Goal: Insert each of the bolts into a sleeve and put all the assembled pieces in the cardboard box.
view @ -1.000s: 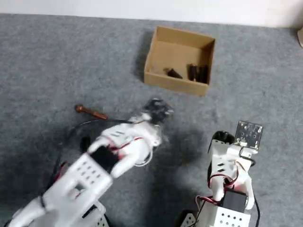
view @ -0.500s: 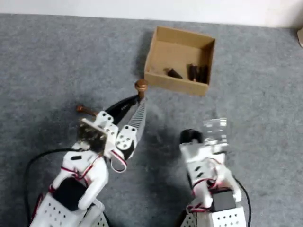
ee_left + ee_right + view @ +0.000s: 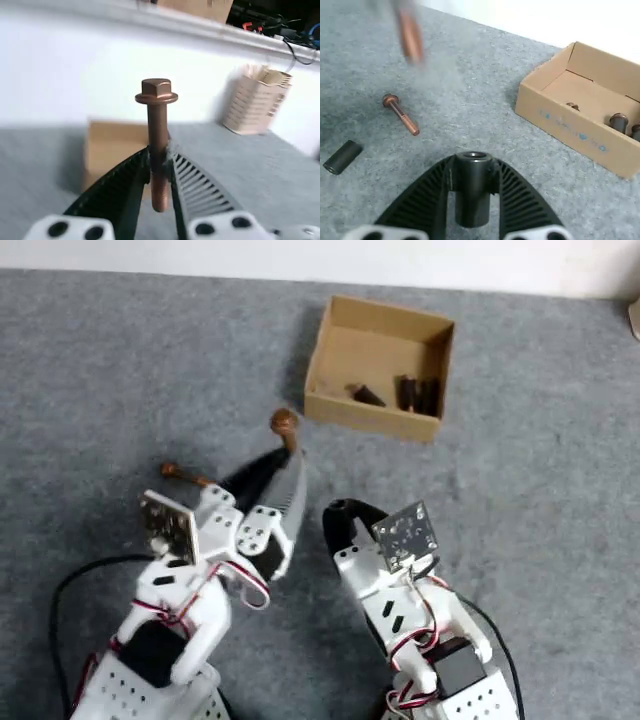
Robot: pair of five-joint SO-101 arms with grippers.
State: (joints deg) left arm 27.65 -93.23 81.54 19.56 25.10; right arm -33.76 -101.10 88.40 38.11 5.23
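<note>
My left gripper [image 3: 290, 455] is shut on a copper bolt [image 3: 284, 426], held head-up in front of the cardboard box [image 3: 322, 350]. The left wrist view has the bolt [image 3: 157, 125] upright between the dark fingers [image 3: 195, 182]. My right gripper [image 3: 338, 515] is shut on a black sleeve [image 3: 471, 187], its open end up, just right of the left gripper. A second bolt [image 3: 185, 475] lies on the carpet to the left, and in the right wrist view it [image 3: 400, 114] has a loose black sleeve [image 3: 342, 156] near it. Dark assembled pieces [image 3: 420, 392] lie in the box.
Grey carpet [image 3: 540, 480] covers the table, with free room right of the box and at the far left. In the left wrist view, a beige ribbed basket [image 3: 260, 102] stands by the white wall beyond the table.
My left gripper has risen and now holds the bolt upright, shifted slightly left. The right arm has swung left with the sleeve, close beside the left gripper.
</note>
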